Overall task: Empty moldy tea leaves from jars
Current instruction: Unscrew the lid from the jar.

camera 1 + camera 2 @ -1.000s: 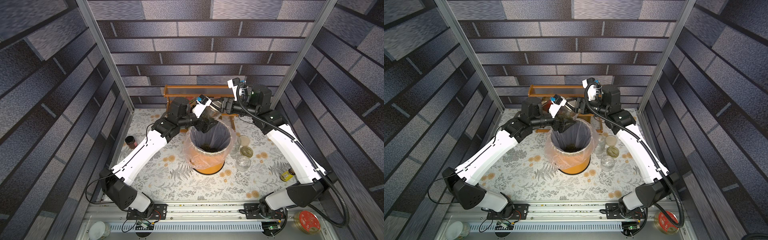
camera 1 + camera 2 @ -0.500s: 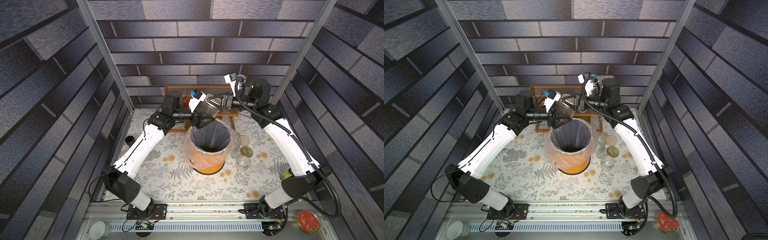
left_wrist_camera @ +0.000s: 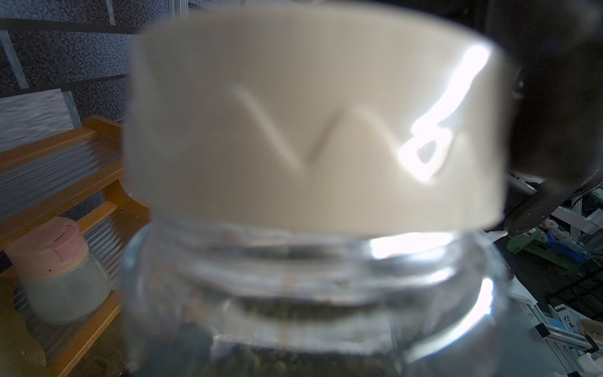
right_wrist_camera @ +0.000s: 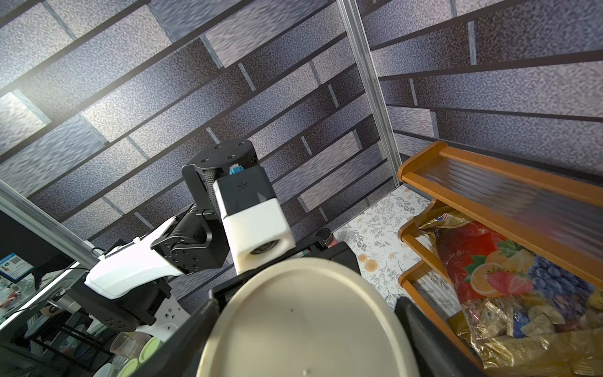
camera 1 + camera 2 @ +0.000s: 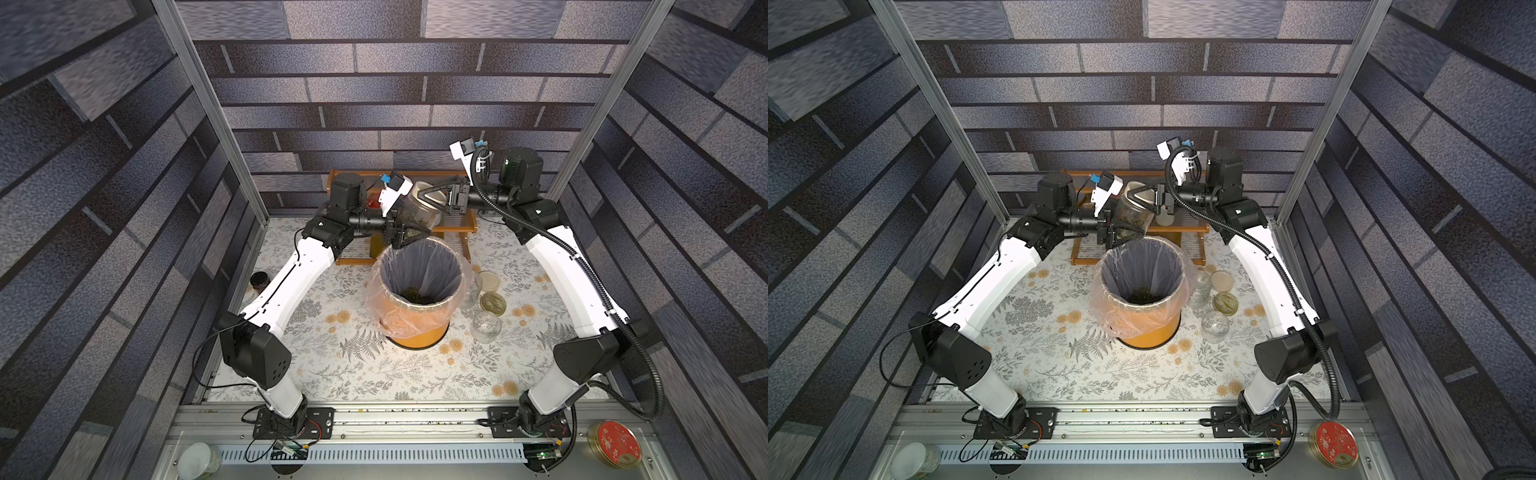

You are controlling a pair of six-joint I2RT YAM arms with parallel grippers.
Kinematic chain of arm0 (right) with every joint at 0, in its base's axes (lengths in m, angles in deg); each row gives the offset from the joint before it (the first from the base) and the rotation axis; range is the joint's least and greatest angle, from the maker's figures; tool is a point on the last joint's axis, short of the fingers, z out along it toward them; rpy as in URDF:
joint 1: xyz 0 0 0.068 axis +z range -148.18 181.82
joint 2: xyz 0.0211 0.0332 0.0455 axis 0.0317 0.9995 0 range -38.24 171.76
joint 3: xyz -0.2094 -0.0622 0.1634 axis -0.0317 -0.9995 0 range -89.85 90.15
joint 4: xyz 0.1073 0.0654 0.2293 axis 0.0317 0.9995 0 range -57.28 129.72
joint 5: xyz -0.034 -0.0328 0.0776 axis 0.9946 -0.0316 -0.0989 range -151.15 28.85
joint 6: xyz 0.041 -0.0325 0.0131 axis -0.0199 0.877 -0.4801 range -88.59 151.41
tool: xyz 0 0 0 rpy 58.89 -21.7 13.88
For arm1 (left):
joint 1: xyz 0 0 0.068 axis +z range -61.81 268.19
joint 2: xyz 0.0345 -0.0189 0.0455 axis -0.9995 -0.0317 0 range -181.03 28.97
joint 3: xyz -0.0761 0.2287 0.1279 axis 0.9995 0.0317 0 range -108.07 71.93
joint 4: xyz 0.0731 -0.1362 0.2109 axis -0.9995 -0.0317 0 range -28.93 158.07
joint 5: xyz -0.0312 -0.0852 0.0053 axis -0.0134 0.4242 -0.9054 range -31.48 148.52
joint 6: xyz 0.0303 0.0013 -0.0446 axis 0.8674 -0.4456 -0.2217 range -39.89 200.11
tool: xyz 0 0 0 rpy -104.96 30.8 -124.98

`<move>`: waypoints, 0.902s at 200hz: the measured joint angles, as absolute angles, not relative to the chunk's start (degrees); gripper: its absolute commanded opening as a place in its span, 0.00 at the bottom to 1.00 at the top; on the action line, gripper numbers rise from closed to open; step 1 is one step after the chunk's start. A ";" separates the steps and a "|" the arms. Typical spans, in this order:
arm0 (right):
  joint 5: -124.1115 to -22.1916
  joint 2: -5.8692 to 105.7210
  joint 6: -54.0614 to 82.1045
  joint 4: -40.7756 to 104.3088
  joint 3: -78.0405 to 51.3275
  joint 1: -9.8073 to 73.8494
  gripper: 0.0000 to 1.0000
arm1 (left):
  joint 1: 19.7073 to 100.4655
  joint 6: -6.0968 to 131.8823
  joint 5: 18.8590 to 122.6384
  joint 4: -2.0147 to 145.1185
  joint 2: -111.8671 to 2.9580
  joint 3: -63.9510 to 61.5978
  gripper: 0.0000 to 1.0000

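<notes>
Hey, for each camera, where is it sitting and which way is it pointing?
Both top views: high over the front edge, looking down at the table, orange bin and both whole arms.
Left wrist: on the left arm, pressed close to the jar and its lid; none of its own arm clearly shows.
Right wrist: behind the right gripper, facing the left arm; own fingers flank the lid.
Shared: both wrist views show the lid.

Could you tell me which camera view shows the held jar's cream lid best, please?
The left wrist view: the lid fills it, atop the jar, though blurred. The right wrist view shows its flat top, gripped by the right gripper; both top views show it small, partly hidden.
</notes>
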State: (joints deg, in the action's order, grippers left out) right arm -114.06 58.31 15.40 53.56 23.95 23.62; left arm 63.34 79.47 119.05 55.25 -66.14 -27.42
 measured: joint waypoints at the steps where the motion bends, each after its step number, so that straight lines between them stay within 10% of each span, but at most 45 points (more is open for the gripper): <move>1: -114.10 58.36 15.42 53.58 24.02 23.58 0.45 | 63.37 79.47 119.10 55.23 -66.16 -27.44 0.31; 180: -115.98 66.05 16.62 61.78 38.99 21.63 0.43 | 63.85 79.77 122.59 60.06 -66.51 -27.25 0.31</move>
